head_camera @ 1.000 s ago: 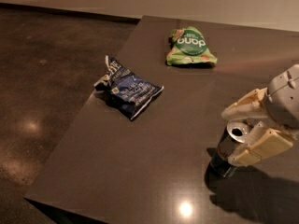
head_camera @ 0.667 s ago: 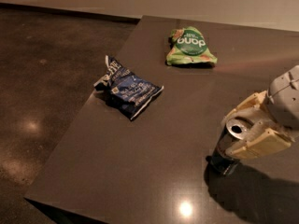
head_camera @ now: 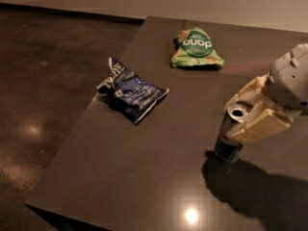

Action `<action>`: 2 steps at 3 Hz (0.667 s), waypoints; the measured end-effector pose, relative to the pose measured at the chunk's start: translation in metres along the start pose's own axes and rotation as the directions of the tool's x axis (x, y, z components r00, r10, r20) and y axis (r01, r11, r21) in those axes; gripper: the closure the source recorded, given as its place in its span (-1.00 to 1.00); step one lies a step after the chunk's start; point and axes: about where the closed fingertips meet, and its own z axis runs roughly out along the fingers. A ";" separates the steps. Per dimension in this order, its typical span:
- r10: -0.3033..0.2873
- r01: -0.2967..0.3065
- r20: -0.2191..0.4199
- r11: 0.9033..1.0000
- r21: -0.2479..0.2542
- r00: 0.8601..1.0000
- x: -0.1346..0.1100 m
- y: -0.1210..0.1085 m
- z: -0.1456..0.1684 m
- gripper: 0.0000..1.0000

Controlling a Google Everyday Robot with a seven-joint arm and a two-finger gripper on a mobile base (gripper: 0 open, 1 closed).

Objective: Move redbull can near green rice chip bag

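The redbull can [head_camera: 230,139] is held upright just above the dark table at the right, its silver top with the pull-tab hole showing. My gripper [head_camera: 248,115] comes in from the right and its cream fingers [head_camera: 262,127] sit on both sides of the can's upper part, closed on it. The green rice chip bag [head_camera: 195,48] lies flat at the far side of the table, well beyond the can.
A dark blue chip bag [head_camera: 134,94] with white print lies near the table's left edge. The table [head_camera: 144,177] ends at the left and front, with dark floor [head_camera: 38,81] beyond. A wall runs along the back.
The gripper's fingers have drawn in from beside the can to close around its top. The can has moved slightly up and back with the gripper. Both bags are unmoved.
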 end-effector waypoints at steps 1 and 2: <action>0.061 -0.061 0.006 0.997 0.036 0.998 -0.013 -0.036 -0.003 1.00; 0.148 -0.149 0.025 0.985 0.087 0.989 -0.013 -0.082 -0.006 1.00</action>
